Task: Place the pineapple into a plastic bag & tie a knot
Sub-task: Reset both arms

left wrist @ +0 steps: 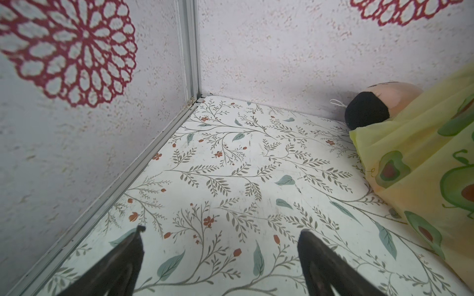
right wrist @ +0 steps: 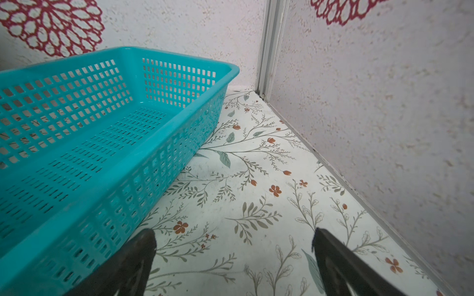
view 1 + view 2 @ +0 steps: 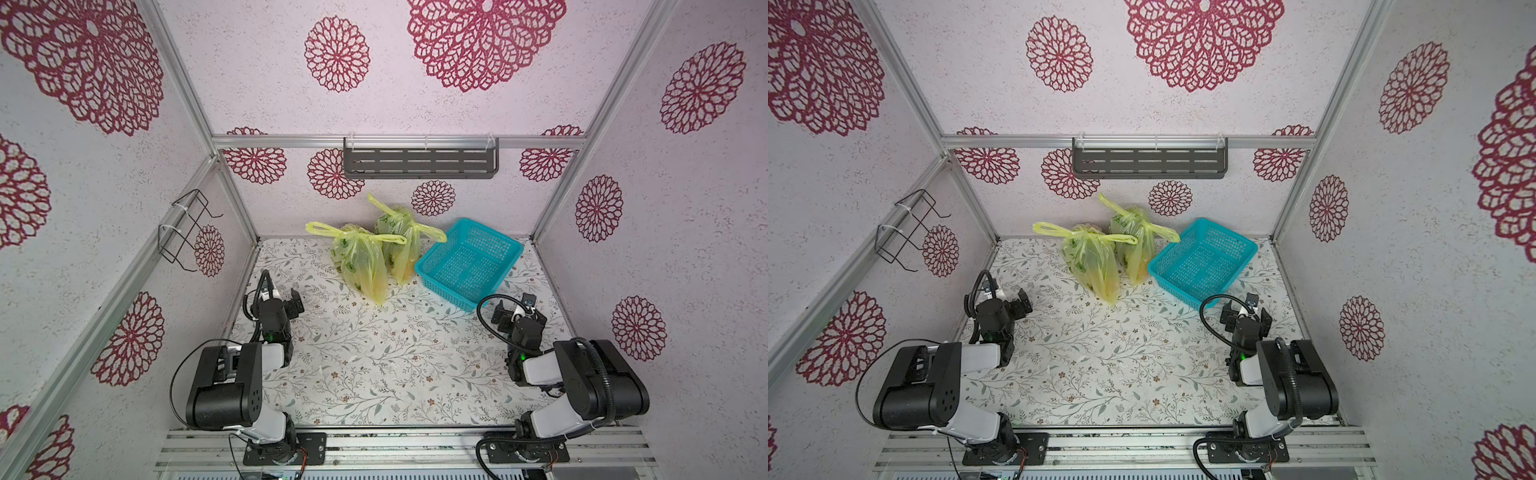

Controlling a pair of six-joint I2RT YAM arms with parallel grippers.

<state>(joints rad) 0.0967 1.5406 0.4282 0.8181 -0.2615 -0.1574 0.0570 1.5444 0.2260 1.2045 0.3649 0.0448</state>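
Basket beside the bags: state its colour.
The basket is teal; clearest in the right wrist view.

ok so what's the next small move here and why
Probably just ease both arms back towards their bases and stop. The nearer yellow bag and the farther yellow bag both look knotted, the teal basket is empty, and the left gripper and right gripper are open, gripping nothing. No loose pineapple or spare bag shows, so nothing seems left to grasp.

Bright, even, diffuse lighting; soft shadows lie under the yellow bags [image 3: 361, 266]. Wide-angle distortion splays the frame posts [image 3: 176, 70] toward the edges of both top views. Both wrist views blur the near fingertips [image 1: 315, 256].
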